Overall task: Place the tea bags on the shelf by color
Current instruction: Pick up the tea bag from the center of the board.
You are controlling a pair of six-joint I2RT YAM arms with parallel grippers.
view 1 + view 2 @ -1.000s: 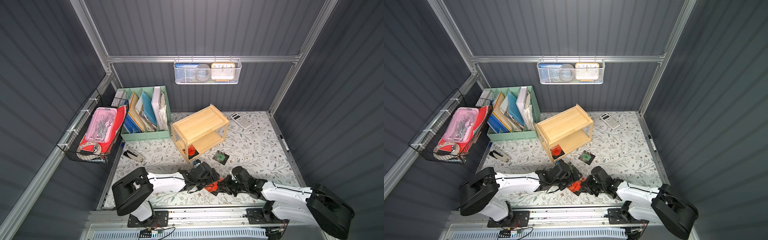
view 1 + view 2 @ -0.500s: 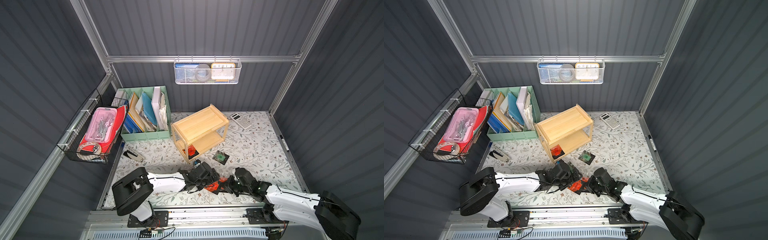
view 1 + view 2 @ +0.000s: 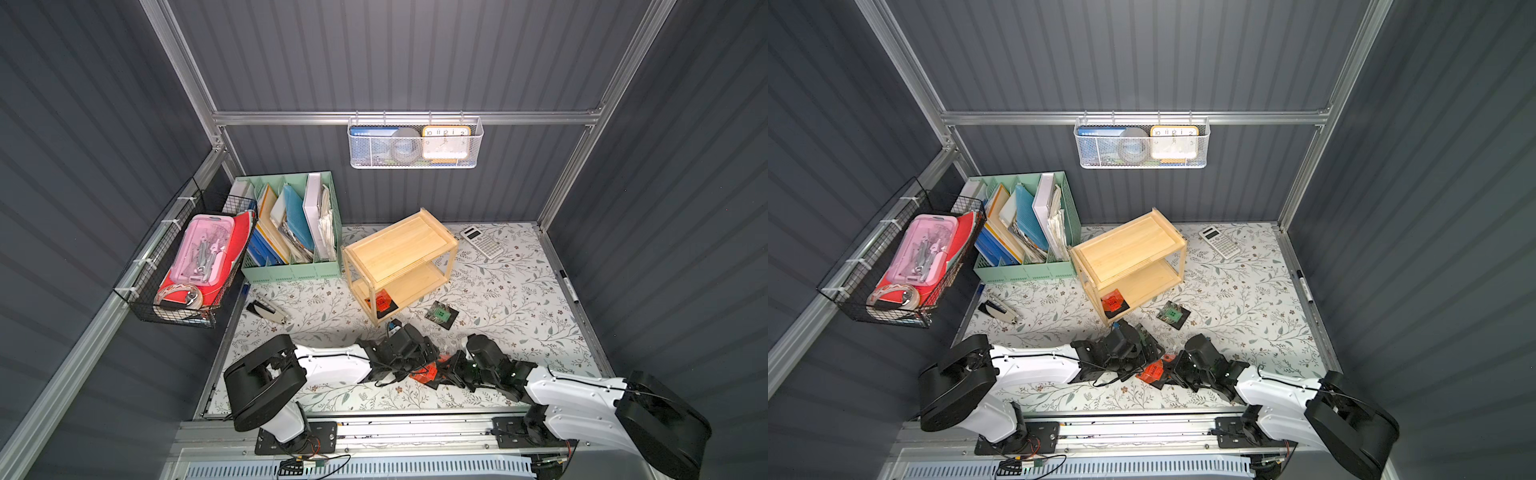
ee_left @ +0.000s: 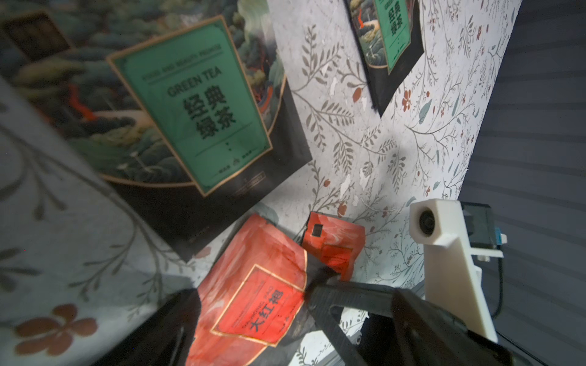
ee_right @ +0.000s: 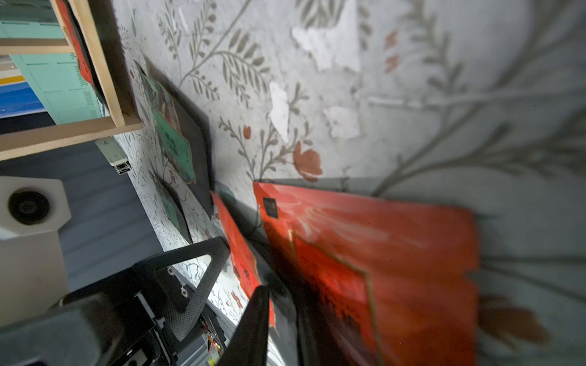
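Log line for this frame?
left hand, right hand: low by front red tea bags, grip unclear | shelf: one red bag on lower tier | green bags: on table

A stapler (image 3: 268, 311) lies before the mint-green file organizer (image 3: 291, 272), a calculator (image 3: 482, 243) well apart.

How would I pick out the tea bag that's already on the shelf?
Find the light wooden shelf in the middle of the flowered table. On its lower tier, at the near corner, lies an orange-red tea bag. It alone sits there; the loose tea bag beside the shelf is green.
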